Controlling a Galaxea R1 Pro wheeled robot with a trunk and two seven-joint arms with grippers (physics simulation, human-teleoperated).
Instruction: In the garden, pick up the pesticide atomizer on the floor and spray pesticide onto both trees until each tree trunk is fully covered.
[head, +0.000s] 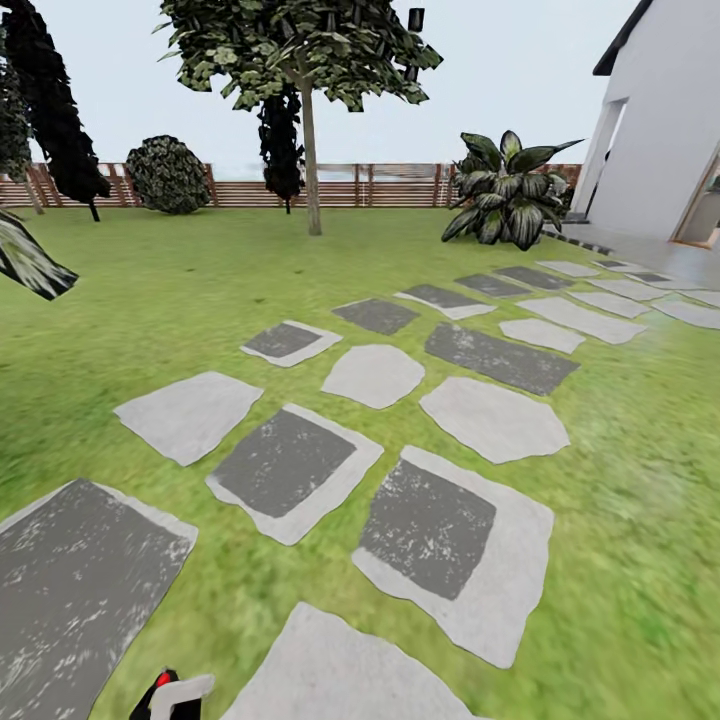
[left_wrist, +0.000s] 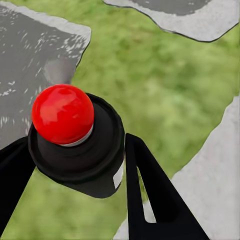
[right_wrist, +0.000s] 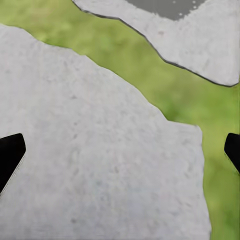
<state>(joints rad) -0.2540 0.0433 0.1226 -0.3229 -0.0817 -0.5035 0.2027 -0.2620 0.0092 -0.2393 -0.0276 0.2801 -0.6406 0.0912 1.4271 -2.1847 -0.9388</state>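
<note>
Item: small dark bottle with glossy red round top, the pesticide atomizer (left_wrist: 75, 145), clamped between the black fingers (left_wrist: 150, 195) of the left gripper (left_wrist: 75, 170), above green lawn (left_wrist: 160, 95) and flat grey stepping stones (head: 440, 550). Right gripper (right_wrist: 120, 150): fingers spread apart, nothing between, over pale stone slab (right_wrist: 95, 160). Slim-trunked leafy tree (head: 310, 150) stands far off before brown slatted fence (head: 390, 185).

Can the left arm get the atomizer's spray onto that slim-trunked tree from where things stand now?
Probably not yet. The left gripper is shut on the pesticide atomizer, but the tree trunk stands far off by the fence, across lawn and stepping stones. Nothing blocks the way; the base likely must drive closer.
</note>
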